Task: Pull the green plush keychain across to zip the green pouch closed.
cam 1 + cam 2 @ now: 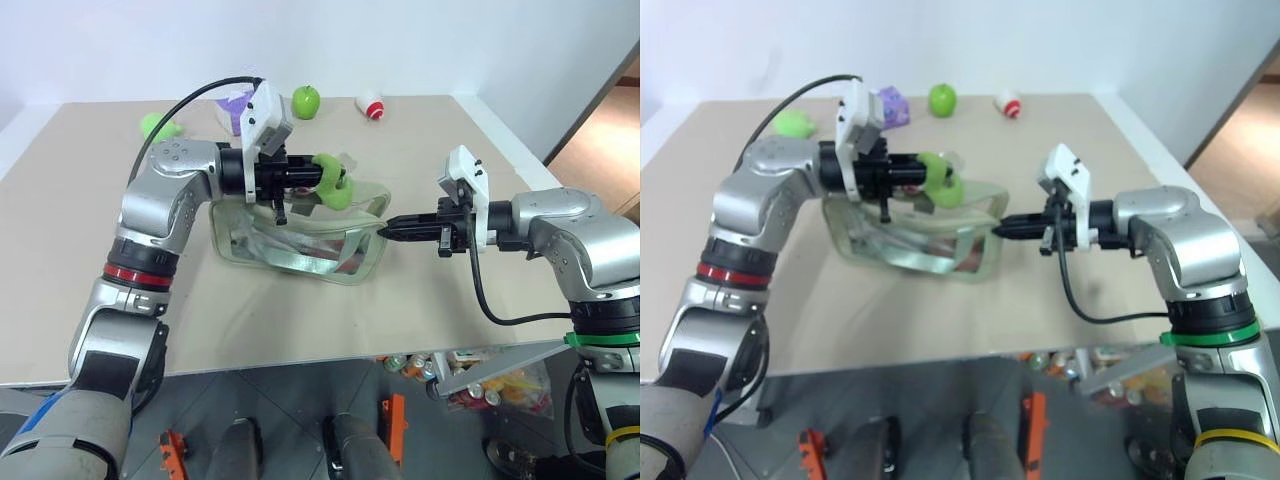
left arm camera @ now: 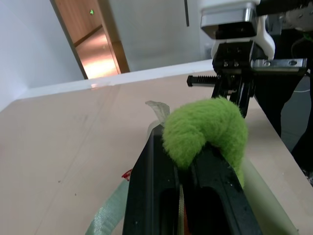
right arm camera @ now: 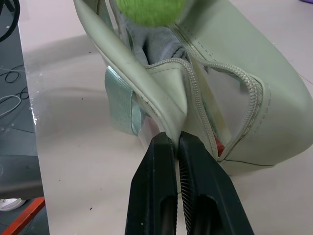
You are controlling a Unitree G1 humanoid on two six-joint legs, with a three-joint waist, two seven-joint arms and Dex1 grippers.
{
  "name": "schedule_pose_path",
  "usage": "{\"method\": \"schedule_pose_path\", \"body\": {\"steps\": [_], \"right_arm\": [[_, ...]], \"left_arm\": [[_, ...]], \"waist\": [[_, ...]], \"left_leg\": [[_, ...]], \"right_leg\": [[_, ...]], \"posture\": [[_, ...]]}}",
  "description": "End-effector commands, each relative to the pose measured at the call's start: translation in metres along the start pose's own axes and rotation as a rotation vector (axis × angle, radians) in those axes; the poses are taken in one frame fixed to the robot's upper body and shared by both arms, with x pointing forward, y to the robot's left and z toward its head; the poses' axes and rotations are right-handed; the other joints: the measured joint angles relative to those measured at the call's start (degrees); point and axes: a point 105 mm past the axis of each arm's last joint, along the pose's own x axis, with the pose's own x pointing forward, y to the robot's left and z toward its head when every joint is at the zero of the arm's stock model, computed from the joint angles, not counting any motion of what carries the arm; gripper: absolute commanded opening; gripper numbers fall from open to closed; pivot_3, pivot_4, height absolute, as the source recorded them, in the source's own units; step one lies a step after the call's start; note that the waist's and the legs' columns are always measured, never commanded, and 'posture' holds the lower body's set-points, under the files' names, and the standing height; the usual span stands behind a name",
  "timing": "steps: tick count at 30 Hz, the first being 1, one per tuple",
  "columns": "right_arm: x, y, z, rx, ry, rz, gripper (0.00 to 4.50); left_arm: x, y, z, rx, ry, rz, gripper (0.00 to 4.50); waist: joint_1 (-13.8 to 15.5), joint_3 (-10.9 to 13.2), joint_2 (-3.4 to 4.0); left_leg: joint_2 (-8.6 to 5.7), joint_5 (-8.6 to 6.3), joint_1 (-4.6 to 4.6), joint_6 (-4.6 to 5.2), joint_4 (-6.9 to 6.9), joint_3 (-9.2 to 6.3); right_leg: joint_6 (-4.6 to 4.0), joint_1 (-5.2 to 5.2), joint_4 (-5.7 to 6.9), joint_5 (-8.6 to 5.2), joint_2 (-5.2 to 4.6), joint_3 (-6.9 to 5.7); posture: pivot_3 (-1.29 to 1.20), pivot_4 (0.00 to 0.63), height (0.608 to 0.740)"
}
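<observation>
Grey floor shows below the near edge of the table [image 1: 300,330], with orange-and-black tool handles [image 1: 392,425] lying on it and a clear bag of colourful drink cans [image 1: 470,378] by the right corner. Tabletop is a plain beige sheet, matt and lightly scuffed.

Mid-table sits the green pouch [image 1: 300,235], a boxy sage-green fabric case with clear window sides and a pale strap band, its zipper partly undone at the right end. Right gripper [image 1: 388,229] points level at that end of the pouch, fingers pressed together on the fabric edge beside the zipper. Left gripper [image 1: 318,178] reaches over the top of the pouch from the left, fingers pinched on the green plush keychain [image 1: 333,181], which curls over the fingertips just above the zipper line.

Far side of the table: a lime-green plush lump [image 1: 158,126] at left, a purple tissue pack [image 1: 892,105], a glossy green apple [image 1: 306,100], and a small red-and-white object [image 1: 370,106]. White walls behind; a wooden-floored doorway opens at far right.
</observation>
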Motion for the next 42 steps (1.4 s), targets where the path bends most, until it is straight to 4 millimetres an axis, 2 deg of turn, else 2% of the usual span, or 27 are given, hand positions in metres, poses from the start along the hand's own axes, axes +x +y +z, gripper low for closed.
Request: {"method": "schedule_pose_path", "body": {"steps": [1, 5, 9, 19, 23, 27, 29, 37, 42], "right_arm": [[0.000, 0.004, 0.012, -0.039, -0.028, 0.016, 0.00], [0.000, 0.004, 0.011, -0.037, -0.027, 0.017, 0.00], [0.002, 0.004, 0.012, -0.035, -0.031, 0.023, 0.00], [0.005, 0.005, 0.012, -0.034, -0.033, 0.032, 0.00], [0.006, 0.004, 0.013, -0.036, -0.036, 0.036, 0.00], [0.008, 0.005, 0.014, -0.038, -0.039, 0.043, 0.00], [0.009, 0.005, 0.015, -0.039, -0.041, 0.045, 0.00], [0.012, 0.006, 0.014, -0.035, -0.043, 0.052, 0.00], [0.012, 0.006, 0.012, -0.032, -0.041, 0.054, 0.00]], "left_arm": [[-0.005, -0.001, 0.029, 0.012, -0.109, -0.005, 0.37], [-0.015, 0.000, 0.027, -0.024, -0.116, 0.013, 1.76], [-0.025, -0.003, 0.018, 0.002, -0.062, 0.033, 3.08], [-0.053, -0.007, 0.019, -0.011, -0.037, 0.074, 3.08], [-0.066, -0.012, 0.012, -0.008, 0.037, 0.079, 3.08], [-0.086, -0.017, -0.007, -0.005, 0.181, 0.077, 3.08], [-0.097, -0.011, -0.014, -0.005, 0.244, 0.113, 3.08], [-0.138, 0.001, 0.026, 0.016, 0.177, 0.237, 3.08], [-0.170, -0.012, 0.021, -0.057, 0.169, 0.296, 3.08]], "waist": [[-0.06, 0.00, 0.00], [-0.10, 0.00, 0.00], [-0.16, 0.00, 0.00], [-0.19, 0.00, 0.00], [-0.27, 0.00, 0.01], [-0.30, 0.00, 0.01], [-0.27, 0.00, 0.01], [-0.45, 0.00, 0.00], [-0.74, 0.00, 0.01]], "left_leg": [[0.00, 0.00, 0.00, 0.00, 0.00, 0.00], [0.00, -0.01, 0.00, 0.01, 0.00, 0.00], [0.00, -0.01, 0.01, 0.01, 0.00, 0.00], [0.00, -0.01, 0.00, 0.01, 0.01, 0.01], [0.02, -0.01, 0.03, 0.01, -0.03, 0.00], [0.02, -0.01, 0.03, 0.01, -0.04, 0.01], [0.02, -0.01, 0.04, 0.01, -0.05, 0.02], [0.03, -0.01, 0.06, 0.02, -0.08, 0.01], [0.03, -0.02, 0.13, 0.02, -0.26, 0.05]], "right_leg": [[0.00, 0.00, 0.00, 0.00, 0.00, 0.00], [0.02, 0.00, 0.00, 0.01, 0.00, 0.01], [0.02, 0.00, 0.00, 0.01, 0.00, 0.01], [0.03, 0.00, 0.00, 0.02, 0.00, 0.03], [0.02, -0.01, 0.00, 0.01, 0.03, 0.02], [0.01, -0.03, 0.00, 0.01, 0.03, 0.02], [-0.01, -0.03, 0.00, 0.00, 0.02, 0.03], [-0.06, -0.08, 0.00, 0.01, 0.03, 0.03], [-0.12, -0.13, 0.00, -0.03, 0.03, 0.05]], "posture": [[0.00, 0.150, 0.740], [0.00, 0.150, 0.740], [0.00, 0.150, 0.740], [0.00, 0.150, 0.740], [0.00, 0.150, 0.740], [0.00, 0.150, 0.740], [0.00, 0.150, 0.740], [0.00, 0.150, 0.740], [0.00, 0.150, 0.740]]}}
